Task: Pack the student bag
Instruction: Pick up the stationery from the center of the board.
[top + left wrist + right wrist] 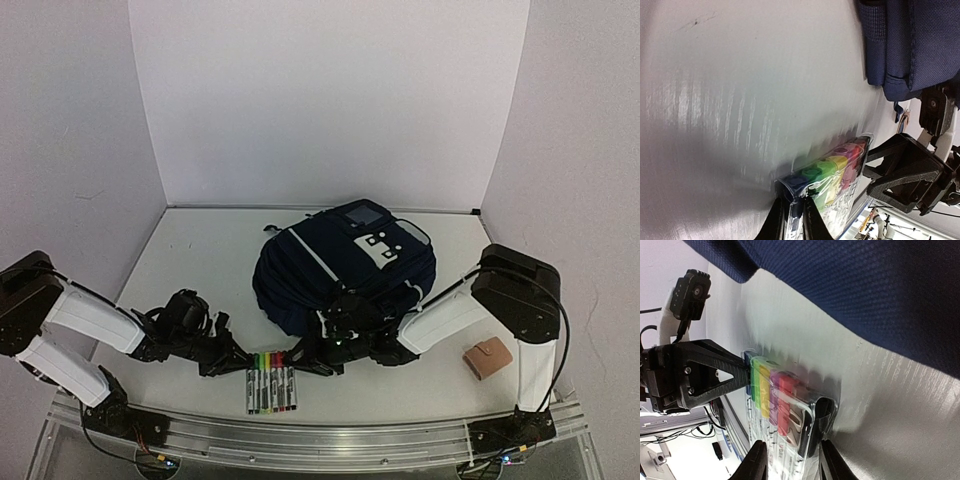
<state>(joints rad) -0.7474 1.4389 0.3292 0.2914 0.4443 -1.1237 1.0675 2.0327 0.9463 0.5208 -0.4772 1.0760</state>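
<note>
The student bag point(340, 265), dark navy with white stripes and patches, lies at the middle back of the table; its fabric also shows in the left wrist view point(910, 40) and the right wrist view point(865, 285). A clear pack of coloured markers point(271, 382) lies flat in front of it. My left gripper point(243, 362) is low on the table, its jaws pinched on the pack's blue-marker edge point(800, 182). My right gripper point(300, 362) is open, its fingers point(757, 460) standing apart on either side of the pack's black-marker end point(812, 425).
A small tan wallet point(488, 358) lies at the front right beside the right arm's base. White walls enclose the table on three sides. A metal rail point(320, 430) runs along the near edge just in front of the markers.
</note>
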